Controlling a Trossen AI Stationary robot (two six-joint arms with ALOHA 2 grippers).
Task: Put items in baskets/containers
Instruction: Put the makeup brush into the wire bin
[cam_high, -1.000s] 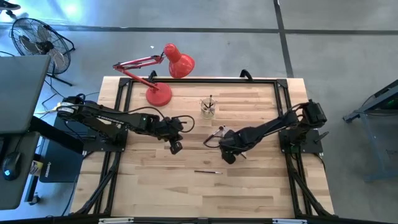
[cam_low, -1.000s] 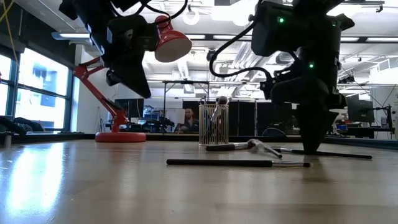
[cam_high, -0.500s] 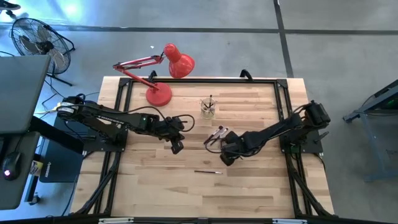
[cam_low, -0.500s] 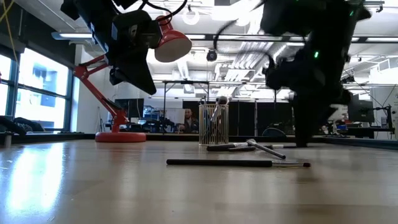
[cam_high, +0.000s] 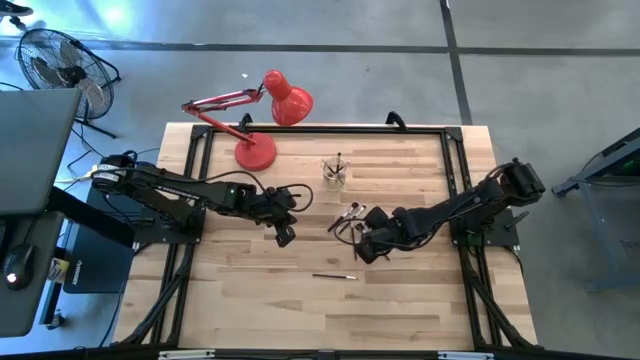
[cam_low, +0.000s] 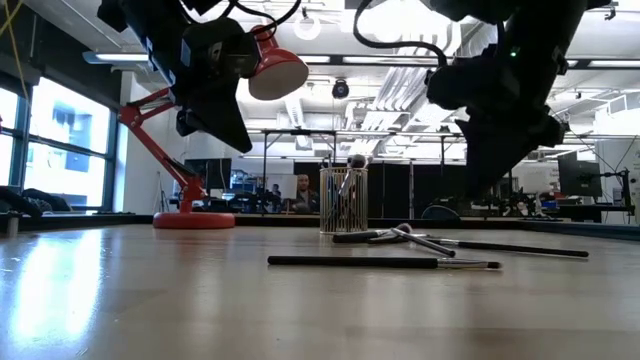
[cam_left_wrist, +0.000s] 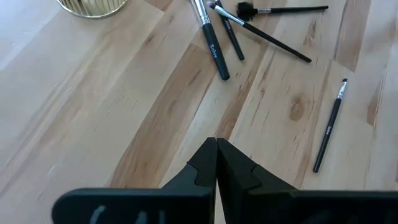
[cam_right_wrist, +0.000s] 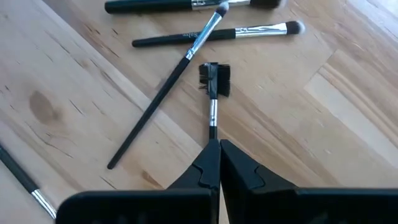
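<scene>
- The small gold-coloured wire cup with upright bars stands upright on the pale wooden bench (cam_high: 400, 300), toward its far edge and near the red desk lamp (cam_high: 262, 118); a few thin brushes stand in it.
- A cluster of dark-handled brushes (cam_high: 350, 216) lies loose on the bench just in front of the cup, some crossing one another.
- One thin dark brush (cam_high: 333, 276) lies alone, nearer the front edge, apart from the cluster.
- The right gripper (cam_high: 366, 248) hangs low, just beside the cluster. Its jaws are together, and the handle of a short brush with a square dark head (cam_right_wrist: 214, 93) runs in under their tips; whether they pinch it cannot be told.
- The left gripper (cam_high: 284, 236) hovers above bare bench to the left of the cluster, jaws together and holding nothing.
</scene>
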